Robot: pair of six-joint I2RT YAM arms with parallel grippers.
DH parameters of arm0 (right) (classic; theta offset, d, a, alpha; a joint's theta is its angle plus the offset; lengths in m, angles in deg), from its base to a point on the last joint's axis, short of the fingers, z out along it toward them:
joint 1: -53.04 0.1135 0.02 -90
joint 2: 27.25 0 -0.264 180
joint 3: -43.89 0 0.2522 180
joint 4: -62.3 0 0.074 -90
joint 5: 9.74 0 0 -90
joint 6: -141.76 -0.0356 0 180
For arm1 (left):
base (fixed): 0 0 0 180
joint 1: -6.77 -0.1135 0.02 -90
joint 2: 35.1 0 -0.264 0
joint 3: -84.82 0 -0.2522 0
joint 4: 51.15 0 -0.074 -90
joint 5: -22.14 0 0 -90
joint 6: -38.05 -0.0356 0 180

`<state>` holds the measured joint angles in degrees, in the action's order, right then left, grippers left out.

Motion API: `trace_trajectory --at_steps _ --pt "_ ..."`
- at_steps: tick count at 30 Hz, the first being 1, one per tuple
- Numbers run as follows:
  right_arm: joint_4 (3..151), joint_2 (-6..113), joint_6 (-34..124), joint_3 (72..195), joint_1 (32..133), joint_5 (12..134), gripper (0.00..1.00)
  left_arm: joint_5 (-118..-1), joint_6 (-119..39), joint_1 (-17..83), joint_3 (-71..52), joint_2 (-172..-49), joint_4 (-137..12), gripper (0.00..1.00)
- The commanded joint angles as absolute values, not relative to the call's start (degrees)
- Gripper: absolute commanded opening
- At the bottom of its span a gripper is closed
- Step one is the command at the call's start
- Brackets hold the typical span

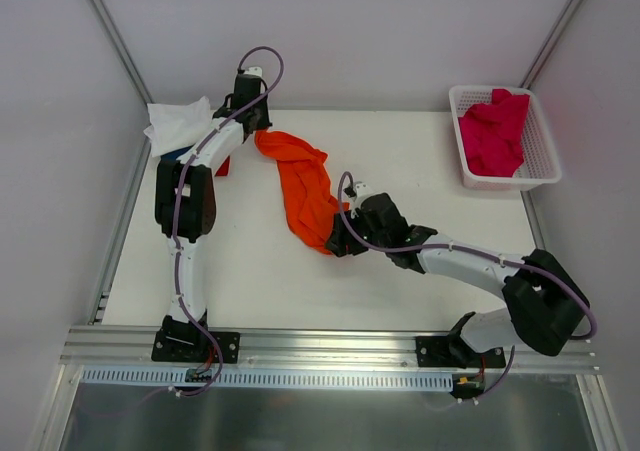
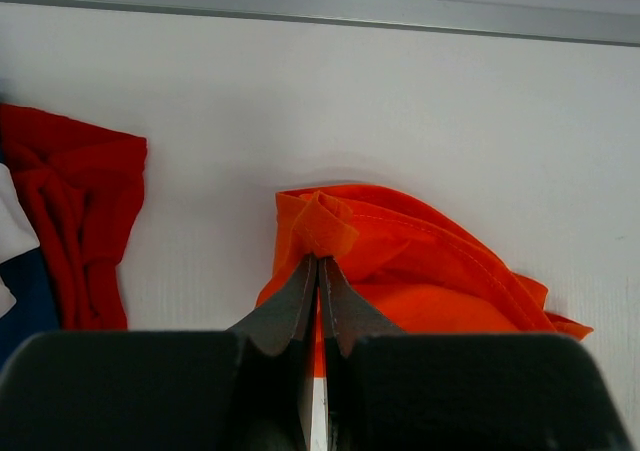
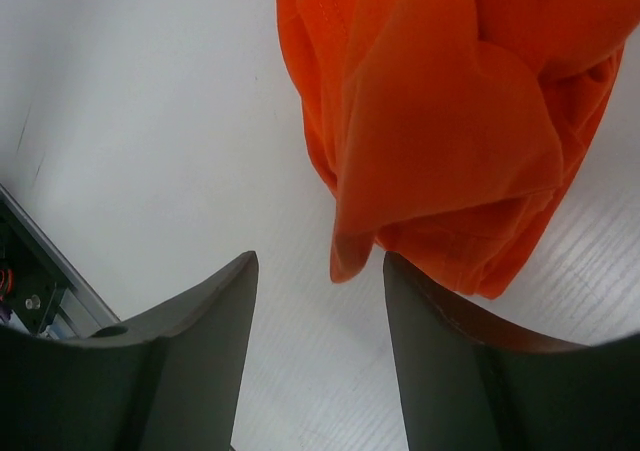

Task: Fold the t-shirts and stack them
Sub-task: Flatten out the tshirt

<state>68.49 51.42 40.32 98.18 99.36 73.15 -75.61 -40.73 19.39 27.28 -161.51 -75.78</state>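
The orange t-shirt lies bunched in a long strip across the middle of the table. My left gripper is shut on a fold at its far end, seen up close in the left wrist view, where the orange cloth spreads to the right. My right gripper is open at the strip's near end; in the right wrist view a corner of the orange t-shirt hangs just between the jaws, not gripped. White, dark blue and red t-shirts lie at the far left.
A white lattice basket at the far right holds a crimson-pink t-shirt. The red t-shirt lies left of my left gripper. Walls close the back and sides. An aluminium rail runs along the near edge.
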Motion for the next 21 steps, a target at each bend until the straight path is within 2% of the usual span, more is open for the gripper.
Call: trace_trajectory --at_steps 1,4,8,18,21 --pt "64.8 52.9 40.2 102.1 100.0 73.8 0.57 -74.9 -39.6 18.7 26.4 -160.0 -74.2 0.0" --pt "64.8 54.7 40.8 104.0 100.1 73.8 0.57 -74.8 -39.7 18.7 26.1 -159.7 -74.2 0.0" --pt "64.5 56.2 41.0 105.6 100.1 73.1 0.45 -74.9 -39.8 18.7 25.8 -159.5 -74.0 0.0" --pt "63.8 55.9 40.3 104.8 100.1 73.2 0.43 -74.8 -40.0 18.6 25.1 -158.3 -73.8 0.0" --pt "63.3 55.5 39.9 104.2 100.1 73.0 0.35 -74.8 -39.9 18.6 24.8 -158.1 -73.9 0.0"
